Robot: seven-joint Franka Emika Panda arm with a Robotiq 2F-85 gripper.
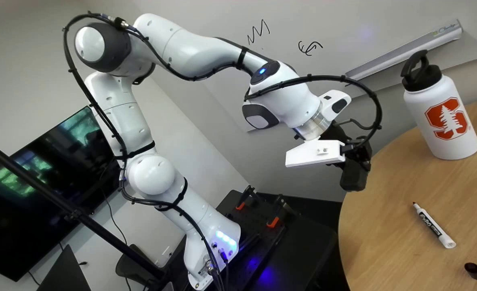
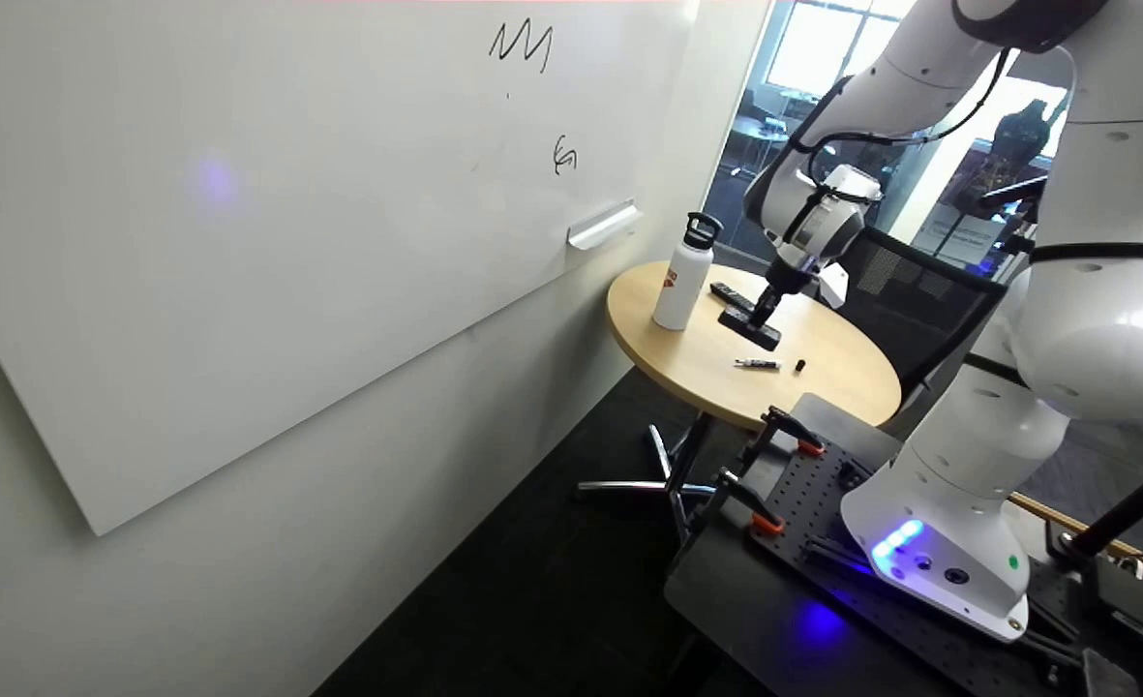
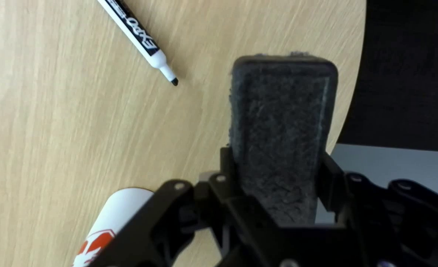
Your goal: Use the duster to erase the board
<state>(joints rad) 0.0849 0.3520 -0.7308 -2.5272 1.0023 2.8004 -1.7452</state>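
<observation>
Pale wall carries the big white board, and a round wooden table stands near it. I have the duster, a black block, pinched in my gripper, one finger against each long side; it hangs in the air, apart from the board and raised off the tabletop. On the wrist view I see its dark, slightly frayed face, with wood grain behind it and the table's rim near it. A white marker lies on the table, its black tip bare and aimed roughly at the duster in that view; the dark cap sits near the marker's blunt end, apart from it. Close by, a white bottle with a black lid and a red emblem stands upright on the table, toward the board. In an exterior view I also pick up a slim black thing on the tabletop, just beyond the duster, too small for me to name. Two marks show on the board in both exterior views, a zigzag and a curly scribble, with a short metal tray near the lower edge. Farther out, my arm rises from a blue-lit base on a black stand beside two orange-tipped clamps, and behind the arm a large dark screen shows against the wall.
</observation>
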